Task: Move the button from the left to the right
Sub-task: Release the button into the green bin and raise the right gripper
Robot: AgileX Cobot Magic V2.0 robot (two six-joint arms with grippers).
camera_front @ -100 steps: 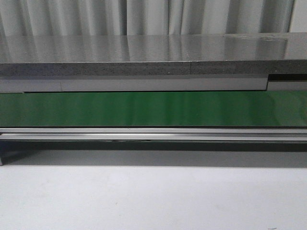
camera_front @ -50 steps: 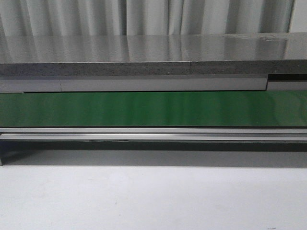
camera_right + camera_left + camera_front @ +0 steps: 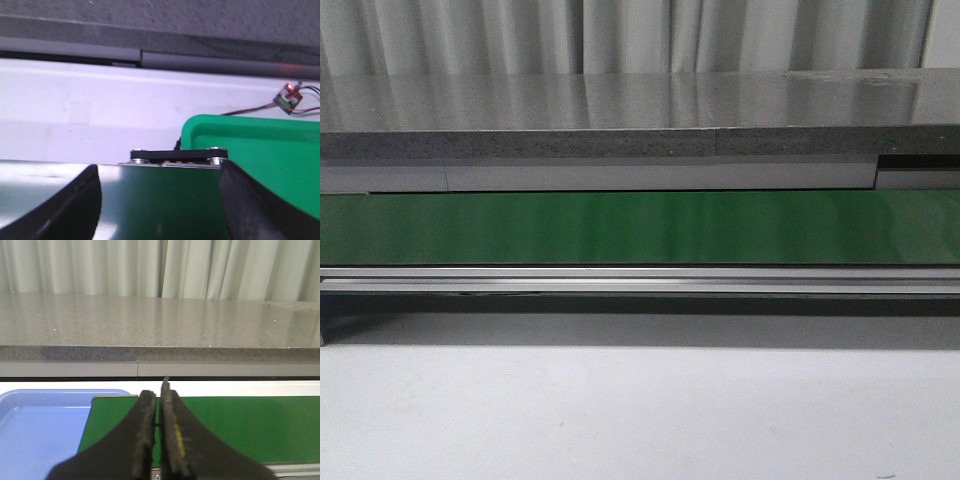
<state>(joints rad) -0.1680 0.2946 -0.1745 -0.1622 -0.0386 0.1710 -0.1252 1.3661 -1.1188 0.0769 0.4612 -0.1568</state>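
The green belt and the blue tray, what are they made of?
Green belt: probably smooth rubber or plastic, since it shows soft streaky shine. Blue tray: looks like moulded plastic, matte, with an even colour and a rounded raised rim. Neither can be told for sure.

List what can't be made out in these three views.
- Button: in no view.
- Blue tray: left wrist view, cut by the frame edge and left gripper.
- Green bin: right wrist view, cut by the edge and right gripper.
- Circuit board: too small to identify.

One green conveyor belt, one blue tray, one green tray, one small circuit board.
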